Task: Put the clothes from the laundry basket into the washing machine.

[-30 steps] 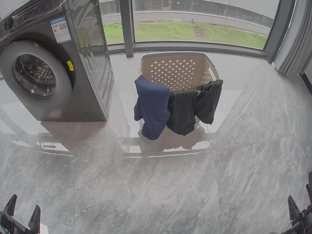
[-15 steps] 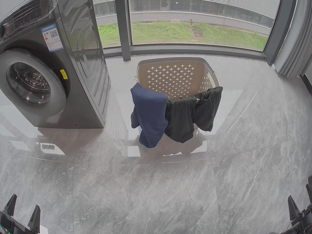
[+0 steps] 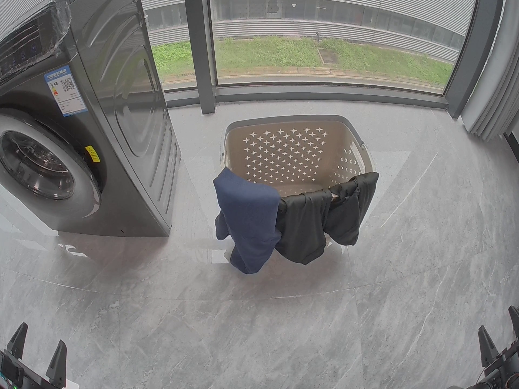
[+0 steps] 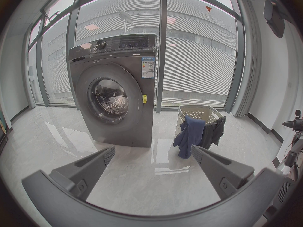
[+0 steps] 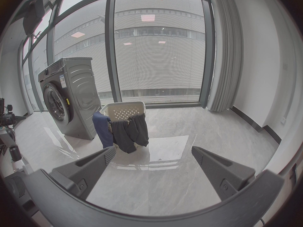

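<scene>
Blue garment and dark garment are draped over the laundry basket rim, beside the washing machine. Left gripper and right gripper are held spread, empty, well apart from it.

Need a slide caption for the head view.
Blue garment and dark clothes draped over the laundry basket rim, washing machine to its left.

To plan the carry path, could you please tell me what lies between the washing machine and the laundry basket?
Only bare tiled floor lies between the washing machine and the laundry basket, as the head view shows; the left wrist view agrees.
</scene>
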`<state>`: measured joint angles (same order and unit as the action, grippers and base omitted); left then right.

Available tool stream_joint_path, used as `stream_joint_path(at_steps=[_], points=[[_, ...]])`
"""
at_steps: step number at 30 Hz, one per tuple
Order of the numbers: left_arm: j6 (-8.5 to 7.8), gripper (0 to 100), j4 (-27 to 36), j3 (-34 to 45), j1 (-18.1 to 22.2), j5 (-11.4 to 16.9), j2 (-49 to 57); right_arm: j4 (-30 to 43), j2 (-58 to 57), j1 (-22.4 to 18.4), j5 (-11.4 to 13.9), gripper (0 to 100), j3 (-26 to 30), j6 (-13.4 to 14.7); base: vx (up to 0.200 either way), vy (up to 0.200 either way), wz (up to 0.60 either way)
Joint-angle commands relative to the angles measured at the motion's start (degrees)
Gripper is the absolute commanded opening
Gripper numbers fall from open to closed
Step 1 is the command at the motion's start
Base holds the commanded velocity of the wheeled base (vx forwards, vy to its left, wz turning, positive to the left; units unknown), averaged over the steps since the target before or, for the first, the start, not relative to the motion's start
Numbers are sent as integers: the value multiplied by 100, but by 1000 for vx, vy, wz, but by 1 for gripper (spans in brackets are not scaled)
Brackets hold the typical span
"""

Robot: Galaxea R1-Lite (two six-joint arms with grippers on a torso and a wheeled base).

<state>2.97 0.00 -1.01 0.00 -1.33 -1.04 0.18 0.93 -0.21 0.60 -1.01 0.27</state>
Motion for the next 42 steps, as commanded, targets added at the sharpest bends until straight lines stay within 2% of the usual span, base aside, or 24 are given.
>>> stream_joint_path(at_steps=[1,10,19,31,42], points=[[1,100,0,92,0,1,60,-1,-75,-6,2,100,92,0,0,0,0],[1,100,0,92,0,1,60,-1,-75,-6,2,100,92,0,0,0,0],[1,100,0,92,0,1,60,-1,-75,-6,2,100,92,0,0,-200,0],[1,100,0,92,0,1,60,-1,-66,-6,2,100,92,0,0,0,0],[1,100,0,92,0,1,60,-1,-75,-6,2,100,92,0,200,0,0]])
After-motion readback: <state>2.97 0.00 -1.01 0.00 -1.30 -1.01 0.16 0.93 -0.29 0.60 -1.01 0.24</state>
